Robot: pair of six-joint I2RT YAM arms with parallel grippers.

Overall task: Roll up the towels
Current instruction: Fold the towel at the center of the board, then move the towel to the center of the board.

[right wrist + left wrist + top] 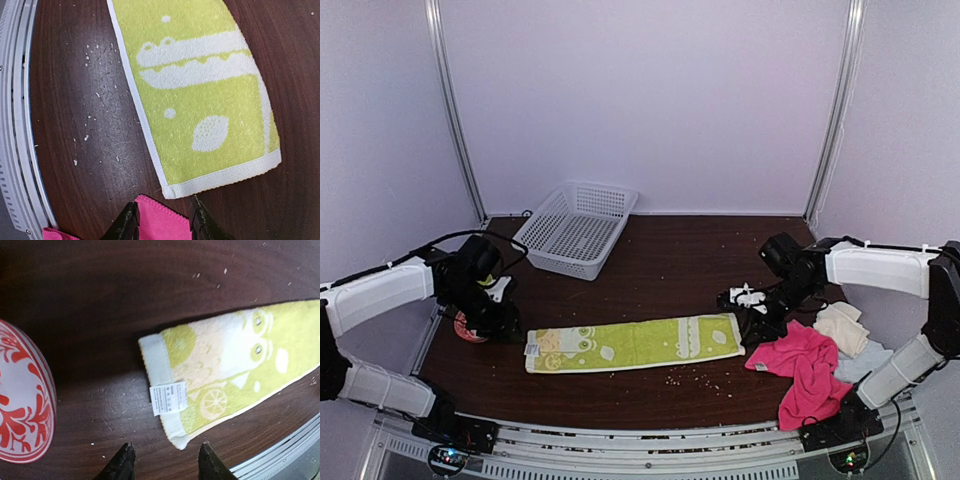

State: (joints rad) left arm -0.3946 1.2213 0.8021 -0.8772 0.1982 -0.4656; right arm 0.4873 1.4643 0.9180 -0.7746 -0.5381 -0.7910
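No towel is rolled yet. The lime-yellow towel is laid flat on the table. The pink towel, cream towel and pale-blue towel are heaped at the right. The left gripper and right gripper are spread, with nothing pinched.

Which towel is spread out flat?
The lime-yellow towel, stretched out full length; the pink towel, cream towel and pale-blue towel lie crumpled together at right.

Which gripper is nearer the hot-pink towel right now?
Right. The right gripper hovers at the hot-pink towel's edge; the left gripper is across the table, at the lime-yellow towel's far end.
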